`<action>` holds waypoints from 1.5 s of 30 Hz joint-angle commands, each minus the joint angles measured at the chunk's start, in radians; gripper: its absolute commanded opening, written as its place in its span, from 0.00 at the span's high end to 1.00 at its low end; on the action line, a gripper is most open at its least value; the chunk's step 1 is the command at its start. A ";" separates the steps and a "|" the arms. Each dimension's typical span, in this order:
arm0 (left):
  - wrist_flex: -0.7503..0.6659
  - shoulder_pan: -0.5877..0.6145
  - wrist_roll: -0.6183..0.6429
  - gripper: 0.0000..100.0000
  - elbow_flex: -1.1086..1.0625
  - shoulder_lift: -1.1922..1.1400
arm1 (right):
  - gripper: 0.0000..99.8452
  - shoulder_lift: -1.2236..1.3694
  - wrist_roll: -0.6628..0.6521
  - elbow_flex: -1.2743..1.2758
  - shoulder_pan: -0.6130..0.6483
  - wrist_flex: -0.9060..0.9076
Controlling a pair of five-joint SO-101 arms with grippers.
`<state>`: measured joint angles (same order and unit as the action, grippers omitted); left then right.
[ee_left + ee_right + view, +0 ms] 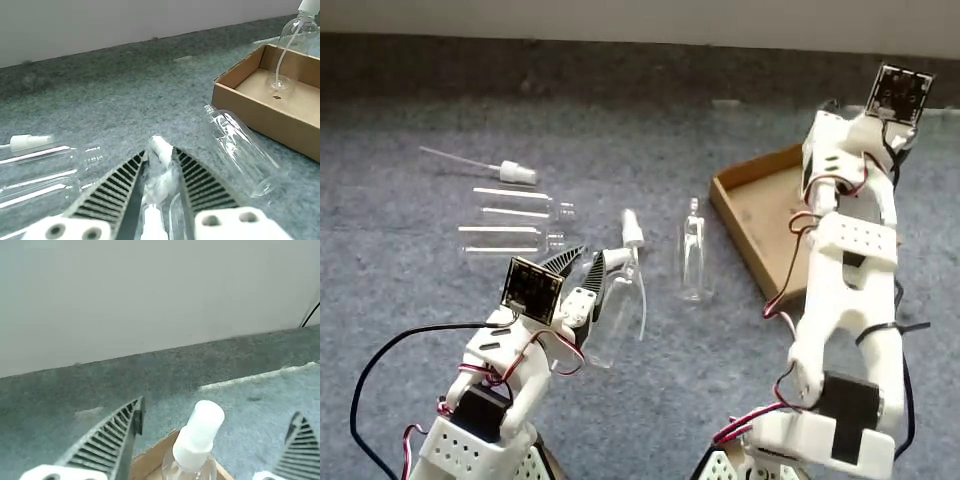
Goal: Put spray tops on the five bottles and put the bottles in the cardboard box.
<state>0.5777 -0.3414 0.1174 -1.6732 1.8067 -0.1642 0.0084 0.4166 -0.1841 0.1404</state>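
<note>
My left gripper (159,153) is shut above a clear bottle (616,305) that lies on the carpet, its white spray top (161,146) seen between the fingers. Beside it lies a bottle without a top (239,150). Two more topless bottles (47,159) (515,240) lie side by side further left, with a loose spray top (512,172) and its tube beyond them. My right gripper (217,412) hangs open over the cardboard box (265,112), its fingers well apart on either side of a topped bottle (199,440) standing in the box.
The grey carpet ends at a pale wall behind. The right arm (848,250) stands over the box (760,215), hiding most of it. Open carpet lies between the box and the bottles at the left.
</note>
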 commanded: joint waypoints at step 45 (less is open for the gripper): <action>-0.003 0.107 0.005 0.99 -0.021 0.007 | 0.79 -0.070 -0.002 -0.133 0.553 0.943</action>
<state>0.5777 -0.2432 0.1174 -1.6732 1.8067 -0.2593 0.0084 0.3675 0.3606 1.0610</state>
